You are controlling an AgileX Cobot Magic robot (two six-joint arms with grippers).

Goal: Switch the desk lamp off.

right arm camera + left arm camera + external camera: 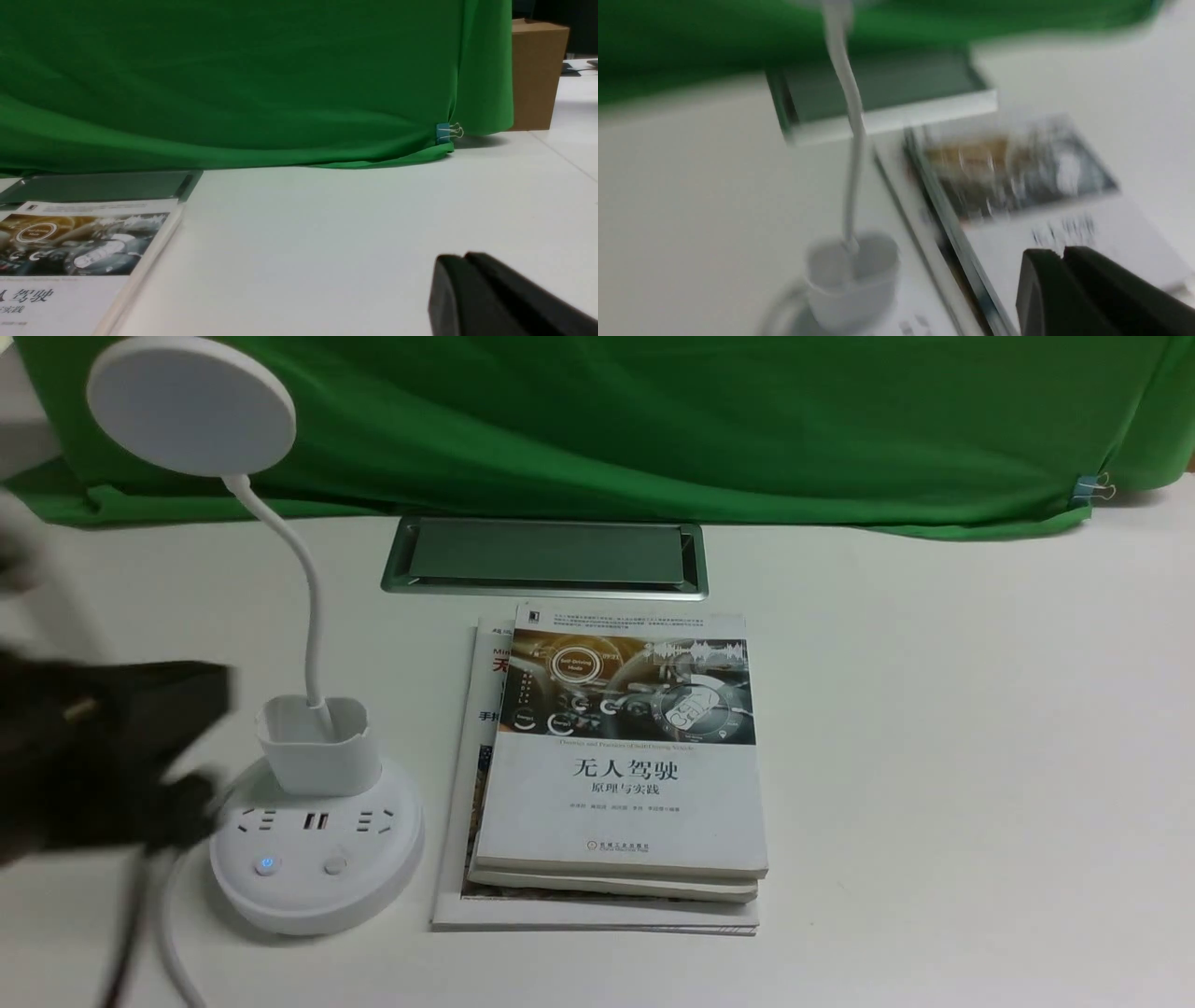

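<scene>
White matte desk top (934, 756). Near left corner: white desk lamp (317, 859) standing on round socket base; white cord (166, 933) trails to near edge. Centre: stack of white paperback books (621, 756), just beside lamp base. Toward far edge: rectangular grey metal flap (546, 555) set into top; green cloth (653, 420) hem lies behind.

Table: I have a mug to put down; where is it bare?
The table is bare right of the book stack, up to the green cloth, and in front of it. Crowded on the left: desk lamp, its cord and the left gripper.
</scene>
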